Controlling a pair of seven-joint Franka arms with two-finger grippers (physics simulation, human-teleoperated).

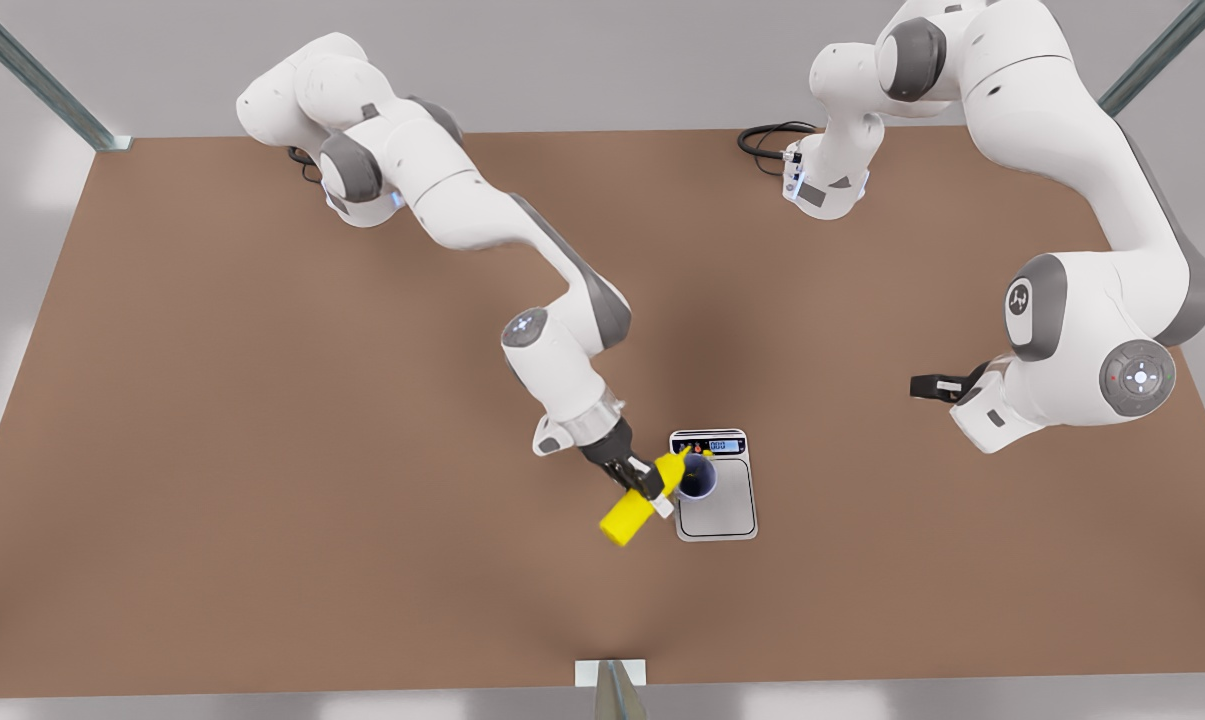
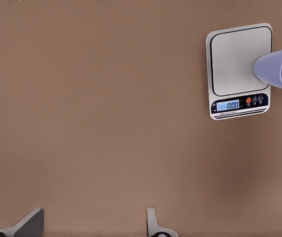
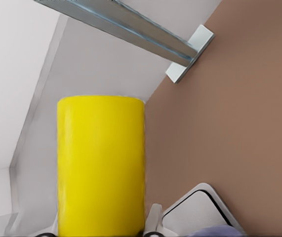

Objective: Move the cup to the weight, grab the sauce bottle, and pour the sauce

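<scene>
Start at the front view's left: your right gripper (image 1: 644, 483) sits just beside the weight (image 1: 717, 510), on the side toward the front view's left, with its fingers pinched on the sauce bottle (image 1: 630, 512). The bottle is tipped well over, its flat base pointing away from the weight and up, its pointed nozzle aimed down and across at the cup (image 1: 698, 478). The nozzle tip reaches the cup's rim on the side nearest the gripper. In the right wrist view you see the bottle's yellow body (image 3: 101, 165) standing between the finger pads, with a corner of the weight (image 3: 200, 212) and a sliver of the cup's rim (image 3: 215, 232) beside it.

Next comes the weight itself, lying flat on the table roughly midway between the two arms. The cup stands upright on its metal plate, at the end nearest the black display strip, which is the end farther from the table's near edge. In the left wrist view the weight (image 2: 234, 64) shows its lit display, and the cup (image 2: 279, 69) rests on the plate.

Farthest toward the front view's right, your left gripper (image 1: 927, 386) waits well apart from the weight, hovering over bare table. Its two fingertips (image 2: 153, 224) are spread wide, with nothing between them.
</scene>
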